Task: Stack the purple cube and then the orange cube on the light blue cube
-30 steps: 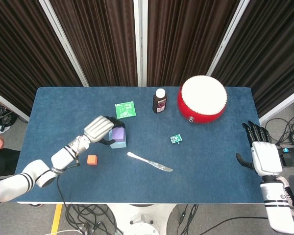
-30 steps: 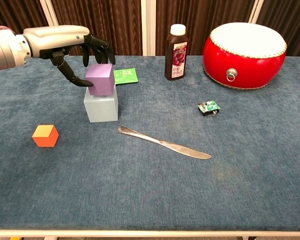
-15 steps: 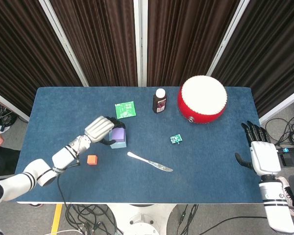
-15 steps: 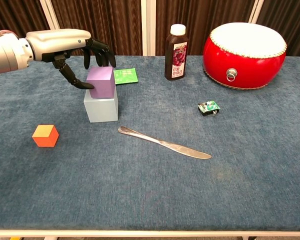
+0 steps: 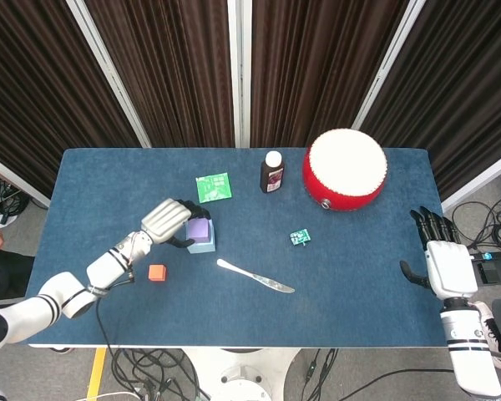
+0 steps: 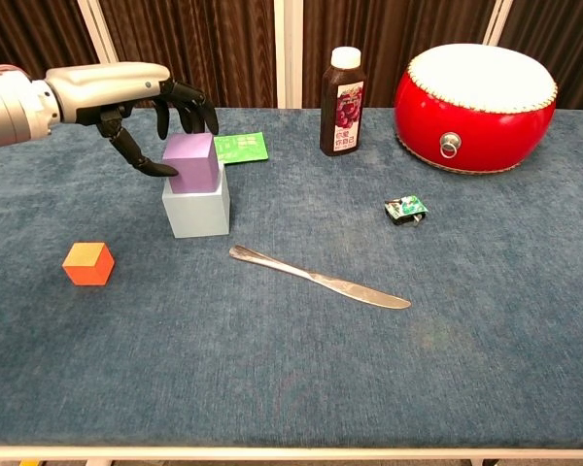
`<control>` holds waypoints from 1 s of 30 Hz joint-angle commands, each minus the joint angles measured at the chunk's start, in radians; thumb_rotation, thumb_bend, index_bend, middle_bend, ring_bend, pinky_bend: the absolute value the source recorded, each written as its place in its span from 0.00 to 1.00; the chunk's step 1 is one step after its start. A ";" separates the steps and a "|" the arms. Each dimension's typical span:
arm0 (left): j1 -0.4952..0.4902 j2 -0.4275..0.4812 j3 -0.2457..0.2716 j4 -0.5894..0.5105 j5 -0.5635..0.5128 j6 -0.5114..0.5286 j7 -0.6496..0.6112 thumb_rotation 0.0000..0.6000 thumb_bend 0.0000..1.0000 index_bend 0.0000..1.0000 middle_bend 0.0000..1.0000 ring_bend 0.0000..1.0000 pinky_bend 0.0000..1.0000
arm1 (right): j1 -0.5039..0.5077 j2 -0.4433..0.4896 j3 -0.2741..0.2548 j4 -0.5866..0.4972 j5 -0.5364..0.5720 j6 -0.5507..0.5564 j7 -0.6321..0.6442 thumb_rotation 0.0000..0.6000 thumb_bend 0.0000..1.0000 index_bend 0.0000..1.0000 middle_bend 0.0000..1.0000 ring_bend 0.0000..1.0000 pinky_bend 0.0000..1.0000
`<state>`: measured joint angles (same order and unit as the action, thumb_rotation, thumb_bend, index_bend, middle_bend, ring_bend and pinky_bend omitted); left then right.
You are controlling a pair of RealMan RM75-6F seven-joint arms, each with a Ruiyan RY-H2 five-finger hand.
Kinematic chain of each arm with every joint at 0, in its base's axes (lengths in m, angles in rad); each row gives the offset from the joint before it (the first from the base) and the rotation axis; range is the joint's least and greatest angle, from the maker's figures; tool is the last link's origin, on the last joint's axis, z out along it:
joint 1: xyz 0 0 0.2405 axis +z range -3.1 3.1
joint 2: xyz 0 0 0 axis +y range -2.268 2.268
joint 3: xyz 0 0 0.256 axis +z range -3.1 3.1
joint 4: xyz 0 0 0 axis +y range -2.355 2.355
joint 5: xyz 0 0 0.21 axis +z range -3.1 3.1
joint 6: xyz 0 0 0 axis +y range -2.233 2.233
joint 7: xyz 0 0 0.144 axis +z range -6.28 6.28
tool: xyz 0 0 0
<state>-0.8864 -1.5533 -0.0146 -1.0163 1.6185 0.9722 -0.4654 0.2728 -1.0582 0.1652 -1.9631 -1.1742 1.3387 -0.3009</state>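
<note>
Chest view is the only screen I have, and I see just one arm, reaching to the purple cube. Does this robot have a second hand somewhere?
Observer: Yes. The head view shows the right hand over the right edge of the table, fingers apart, holding nothing.
Operator: Does the purple block sit squarely on the blue one?
Observer: From above, the purple cube lies within the outline of the light blue cube, with blue showing along the near edge. The left hand covers its left side.
Operator: Is the arm close to the orange one?
Observer: The orange cube lies just beside the left forearm, apart from it.
</note>
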 commanded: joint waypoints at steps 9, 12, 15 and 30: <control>0.002 -0.012 0.009 0.011 0.002 0.011 -0.003 1.00 0.28 0.35 0.51 0.36 0.44 | 0.002 0.001 0.001 0.001 0.002 -0.001 0.004 1.00 0.22 0.00 0.00 0.00 0.00; 0.003 -0.008 0.010 0.008 0.001 0.013 -0.012 1.00 0.21 0.26 0.43 0.31 0.42 | 0.002 0.002 0.001 0.001 0.004 -0.002 0.005 1.00 0.22 0.00 0.00 0.00 0.00; 0.004 -0.001 0.005 0.000 -0.004 0.019 -0.013 1.00 0.15 0.18 0.34 0.27 0.41 | 0.002 0.002 0.000 0.001 0.002 -0.002 0.006 1.00 0.22 0.00 0.00 0.00 0.00; 0.186 0.170 0.008 -0.270 -0.145 0.128 0.155 1.00 0.09 0.15 0.30 0.25 0.38 | 0.000 0.019 -0.001 -0.005 -0.005 -0.011 0.039 1.00 0.22 0.00 0.00 0.00 0.00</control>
<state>-0.7574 -1.4215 -0.0140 -1.2279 1.5138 1.0554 -0.3535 0.2726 -1.0400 0.1638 -1.9673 -1.1795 1.3283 -0.2625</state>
